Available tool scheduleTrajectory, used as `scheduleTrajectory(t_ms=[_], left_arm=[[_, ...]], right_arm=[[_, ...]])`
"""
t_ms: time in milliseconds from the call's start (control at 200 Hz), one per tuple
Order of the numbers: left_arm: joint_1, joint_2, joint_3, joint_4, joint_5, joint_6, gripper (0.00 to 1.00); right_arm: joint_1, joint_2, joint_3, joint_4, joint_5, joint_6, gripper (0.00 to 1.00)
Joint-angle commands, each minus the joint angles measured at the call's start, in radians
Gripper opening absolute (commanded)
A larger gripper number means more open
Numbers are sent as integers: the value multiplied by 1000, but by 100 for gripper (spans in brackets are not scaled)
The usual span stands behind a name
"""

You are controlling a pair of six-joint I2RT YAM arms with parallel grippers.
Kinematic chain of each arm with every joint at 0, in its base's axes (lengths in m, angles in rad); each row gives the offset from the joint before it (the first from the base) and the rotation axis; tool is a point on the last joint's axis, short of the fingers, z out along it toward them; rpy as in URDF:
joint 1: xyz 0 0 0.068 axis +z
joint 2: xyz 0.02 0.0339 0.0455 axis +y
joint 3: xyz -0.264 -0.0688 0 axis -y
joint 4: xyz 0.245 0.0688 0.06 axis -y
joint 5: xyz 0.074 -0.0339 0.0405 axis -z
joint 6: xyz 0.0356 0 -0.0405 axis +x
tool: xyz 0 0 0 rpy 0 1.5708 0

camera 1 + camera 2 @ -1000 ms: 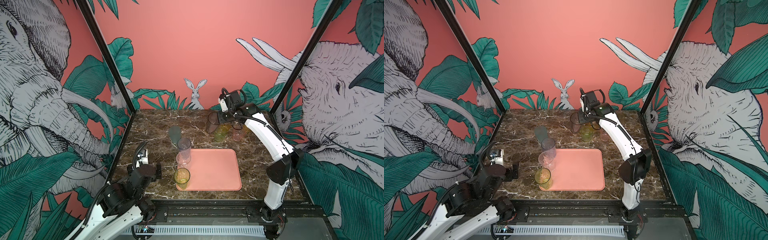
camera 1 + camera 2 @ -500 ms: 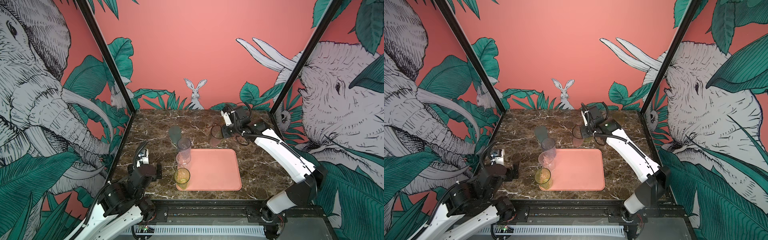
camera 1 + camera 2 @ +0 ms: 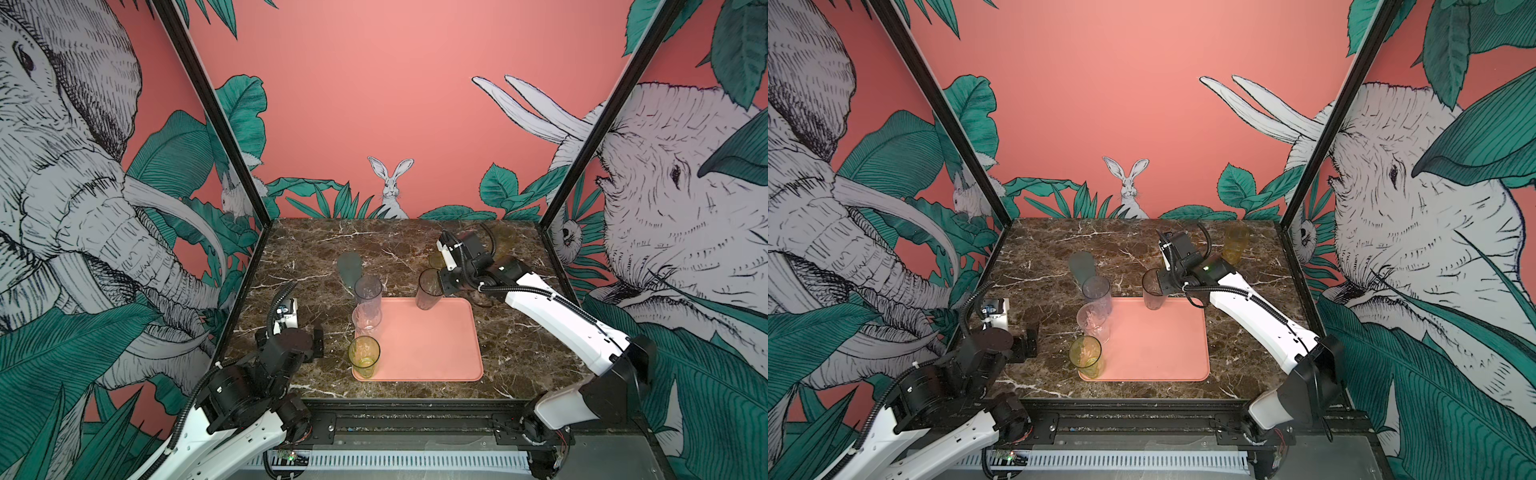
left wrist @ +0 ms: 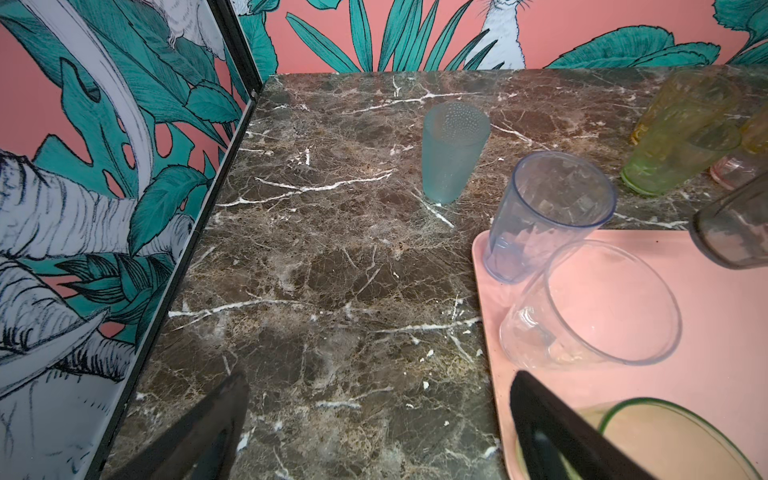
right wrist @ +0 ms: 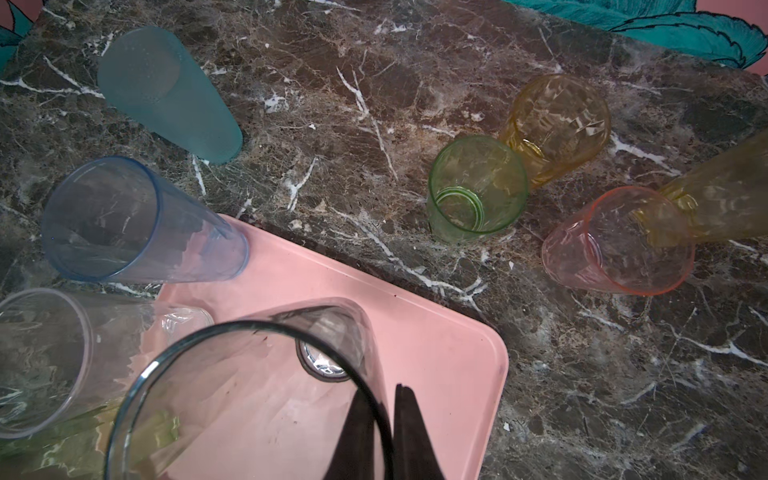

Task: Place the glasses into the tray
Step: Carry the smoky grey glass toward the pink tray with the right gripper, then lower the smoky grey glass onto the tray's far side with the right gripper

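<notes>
The salmon-pink tray [image 3: 432,349] [image 3: 1158,353] lies mid-table. My right gripper [image 3: 441,283] [image 5: 384,419] is shut on the rim of a smoky brown glass [image 3: 428,291] [image 3: 1152,291] [image 5: 249,395], one finger inside and one outside. The glass hangs upright with its base over the tray's far edge. Along the tray's left side stand a grey-violet glass [image 3: 368,291], a clear one [image 3: 366,318] and a yellow-green one [image 3: 364,356]. My left gripper [image 3: 291,345] [image 4: 380,386] is open and empty over the marble left of the tray.
A frosted blue-grey glass [image 3: 349,266] [image 4: 453,153] stands on the marble behind the tray's left corner. Behind the tray's right corner cluster a green glass [image 5: 478,187], an amber one [image 5: 557,124], a pink one [image 5: 619,241] and another amber one [image 3: 1235,243]. Walls enclose three sides.
My right arm has carried the smoky brown glass from the back cluster forward and down to the tray's far edge. The left arm has not moved.
</notes>
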Motion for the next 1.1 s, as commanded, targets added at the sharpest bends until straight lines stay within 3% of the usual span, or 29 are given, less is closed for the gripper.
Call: scheduleTrajectory(t_ms=[0, 1095], left_arm=[[3, 13, -13, 12, -6, -1, 99], [3, 24, -16, 18, -4, 2, 99]], right_arm=[[25, 14, -10, 78, 3, 18, 0], [57, 160, -74, 167, 57, 14, 0]])
